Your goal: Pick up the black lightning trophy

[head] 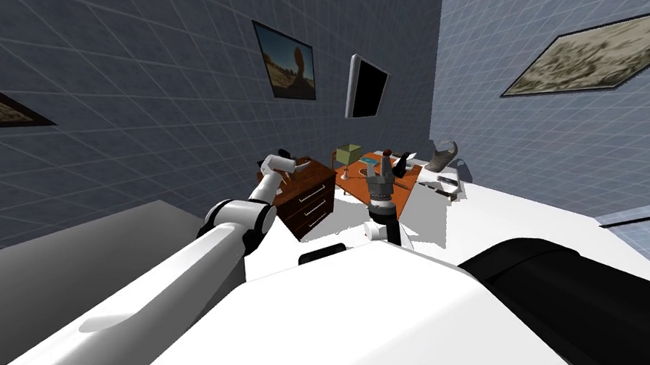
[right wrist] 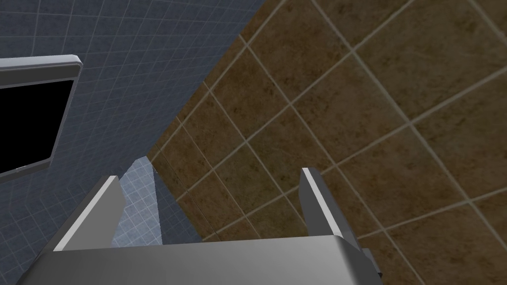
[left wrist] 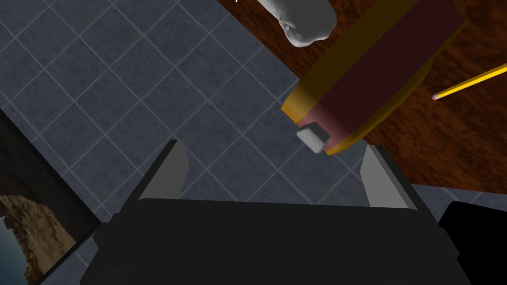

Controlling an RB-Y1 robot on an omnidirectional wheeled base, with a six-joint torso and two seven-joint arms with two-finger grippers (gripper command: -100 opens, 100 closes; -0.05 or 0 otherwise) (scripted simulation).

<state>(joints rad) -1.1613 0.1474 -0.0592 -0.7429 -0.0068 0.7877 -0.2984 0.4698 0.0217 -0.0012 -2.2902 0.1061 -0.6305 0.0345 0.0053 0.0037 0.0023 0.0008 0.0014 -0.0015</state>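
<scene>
Left gripper (left wrist: 275,168) blades apart, empty, at dresser (head: 310,193) edge, centre-left of head view. Black shape (head: 284,153) just beyond, probably trophy; too small to confirm. Risk: closing misaligned, knocking yellow-maroon block (left wrist: 366,69) or pencil (left wrist: 470,81). Right gripper (right wrist: 213,208) apart, idle.

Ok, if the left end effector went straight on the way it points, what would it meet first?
The left end effector would probably meet the dark tiled wall first. The small grey block on the end of the yellow-and-maroon object sits just beside that line; depth is unclear.
</scene>
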